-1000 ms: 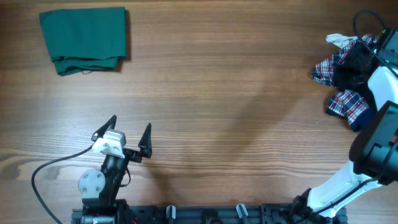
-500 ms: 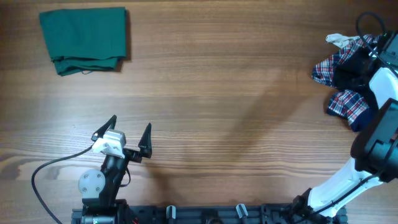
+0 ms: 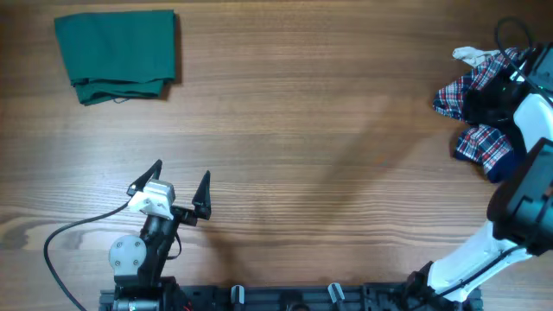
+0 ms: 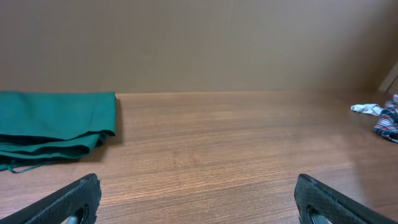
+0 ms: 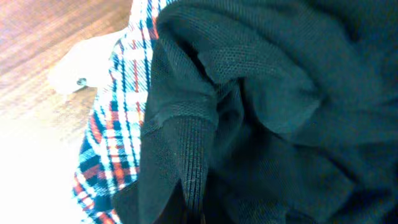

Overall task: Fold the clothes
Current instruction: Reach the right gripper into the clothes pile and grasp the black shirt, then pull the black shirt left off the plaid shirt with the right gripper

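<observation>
The right gripper (image 3: 494, 91) is clamped on the black polo shirt (image 5: 261, 93); the left gripper (image 3: 177, 186) is apart. The plaid shirt (image 5: 118, 124), tangled beside the right jaws, can lift too.

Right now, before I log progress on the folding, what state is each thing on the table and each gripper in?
green garment: folded, lying flat.
plaid shirt: crumpled, not folded.
black polo shirt: bunched up on the plaid shirt, not folded.
white cloth: crumpled beside the pile.
left gripper: open, empty.
right gripper: shut on the black polo shirt.
</observation>
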You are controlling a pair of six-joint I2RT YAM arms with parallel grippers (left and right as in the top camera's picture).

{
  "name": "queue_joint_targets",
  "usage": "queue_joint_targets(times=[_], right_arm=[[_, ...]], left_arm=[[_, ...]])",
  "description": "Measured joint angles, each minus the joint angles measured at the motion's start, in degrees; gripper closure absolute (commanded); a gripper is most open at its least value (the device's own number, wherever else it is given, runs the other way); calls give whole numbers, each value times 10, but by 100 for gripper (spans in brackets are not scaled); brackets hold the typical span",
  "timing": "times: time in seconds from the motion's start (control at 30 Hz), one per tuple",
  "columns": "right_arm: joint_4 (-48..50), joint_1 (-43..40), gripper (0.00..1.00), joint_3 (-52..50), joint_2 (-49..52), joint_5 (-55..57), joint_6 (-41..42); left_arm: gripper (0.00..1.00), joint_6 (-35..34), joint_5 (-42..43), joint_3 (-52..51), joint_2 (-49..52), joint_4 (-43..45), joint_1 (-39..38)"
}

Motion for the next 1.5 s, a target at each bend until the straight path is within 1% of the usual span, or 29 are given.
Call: queue_joint_targets(times=[0.03, 0.23, 0.37, 0.53, 0.7, 0.8, 0.93, 1.03, 1.13, 1.23, 1.4, 1.5], right_arm=[[-4, 0, 96, 0, -16, -6, 0], [-13, 0, 96, 0, -226, -72, 2], [-56, 0, 96, 2, -313, -110, 24], [-97, 0, 96, 2, -325, -142, 38], [-104, 0, 96, 2, -336, -202, 40], [-104, 0, 96, 1, -363, -229, 49], [-101, 10, 96, 1, -438, -282, 76], [-92, 59, 96, 1, -481, -304, 92], [-90, 122, 96, 1, -496, -315, 99], [-90, 186, 96, 1, -492, -320, 105], [-90, 268, 96, 1, -478, -306, 114], [-85, 314, 96, 1, -452, -298, 117]], left_arm=[[0, 0, 0, 0, 0, 0, 0], [0, 0, 0, 0, 0, 0, 0], [0, 0, 0, 0, 0, 0, 0], [0, 0, 0, 0, 0, 0, 0], [0, 0, 0, 0, 0, 0, 0], [0, 0, 0, 0, 0, 0, 0], [0, 0, 0, 0, 0, 0, 0], [0, 0, 0, 0, 0, 0, 0], [0, 0, 0, 0, 0, 0, 0], [0, 0, 0, 0, 0, 0, 0], [0, 0, 0, 0, 0, 0, 0], [0, 0, 0, 0, 0, 0, 0]])
